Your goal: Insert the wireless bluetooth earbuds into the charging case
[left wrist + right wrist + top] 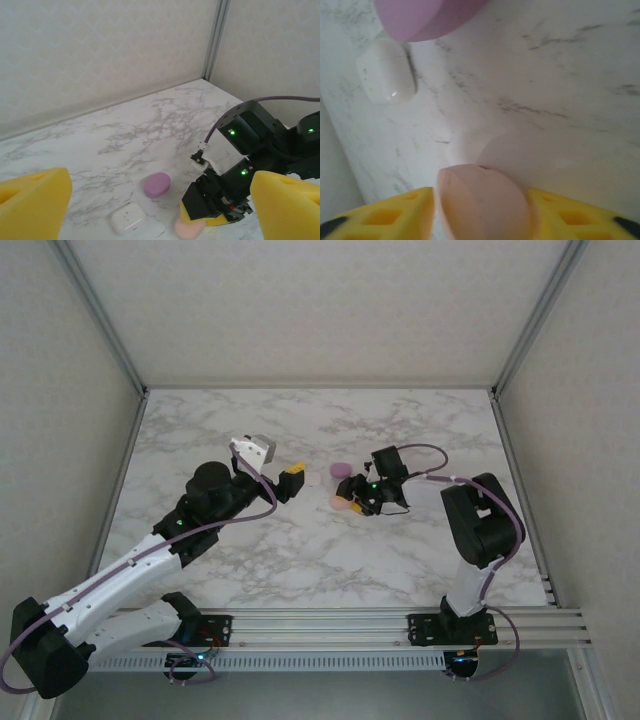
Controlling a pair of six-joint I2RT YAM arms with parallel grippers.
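Three closed pebble-shaped charging cases lie mid-table. The peach-pink case (482, 205) (190, 229) (343, 503) rests on the marble between the yellow fingers of my right gripper (480, 197) (352, 502). The jaws stand open, with a thin gap showing at the left finger. A purple case (157, 184) (425, 17) (342, 470) lies just beyond it, with a white case (128, 218) (386, 79) to its left. My left gripper (161, 200) (290, 478) hovers wide open and empty to the left of the cases, facing them. The wireless bluetooth earbuds are out of view.
The marble tabletop (300, 550) is walled at the back and both sides by panels with aluminium posts (214, 45). The right arm's black wrist (255, 135) and its cable hang close over the cases.
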